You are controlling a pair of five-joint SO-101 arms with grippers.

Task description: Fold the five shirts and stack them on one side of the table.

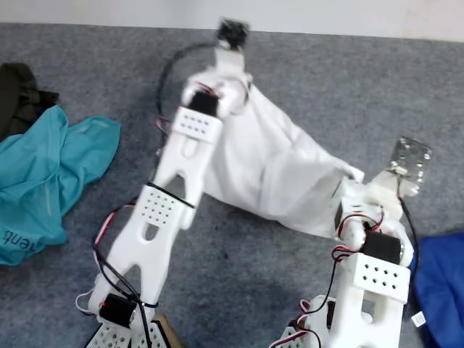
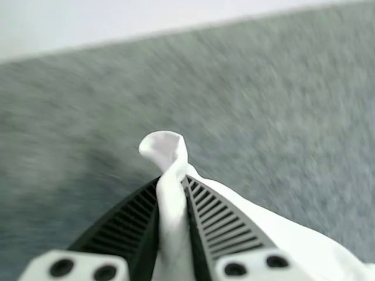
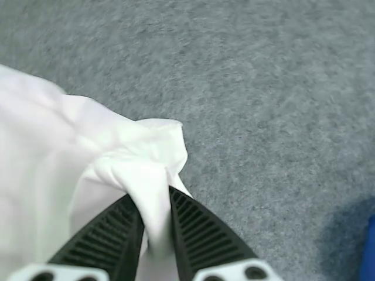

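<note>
Holding the white shirt (image 1: 275,159) by two corners, we have it stretched between the arms, and that span is what the coming move turns on. In the high view its long axis runs from about 10 o'clock to 4 o'clock. The left jaws have the far corner near 12 o'clock on the desk (image 1: 348,72), and the right jaws have the near corner at about 4 o'clock. Both pairs of jaws are closed tight on cloth. In the left wrist view a twisted tuft of the shirt (image 2: 165,149) pokes out past the tips. In the right wrist view a bunched corner (image 3: 146,175) is clamped between them.

Neither arm is nearer, since each already has its end. The cloth sags and creases between the grips, and its lower edge seems to rest on the desk, so we judge it not yet flat or folded. The next move calls for tension along that axis while the shirt is laid down.

The desk is grey and felt-like, and we expect it to drag on cloth. A teal shirt (image 1: 51,174) lies crumpled at 9 o'clock, with a dark shirt (image 1: 18,94) just beside it at 10 o'clock. A blue shirt (image 1: 438,283) sits at the 4 o'clock edge, just beside the right arm (image 1: 370,283). A pale wall (image 1: 326,14) runs along 12 o'clock.
</note>
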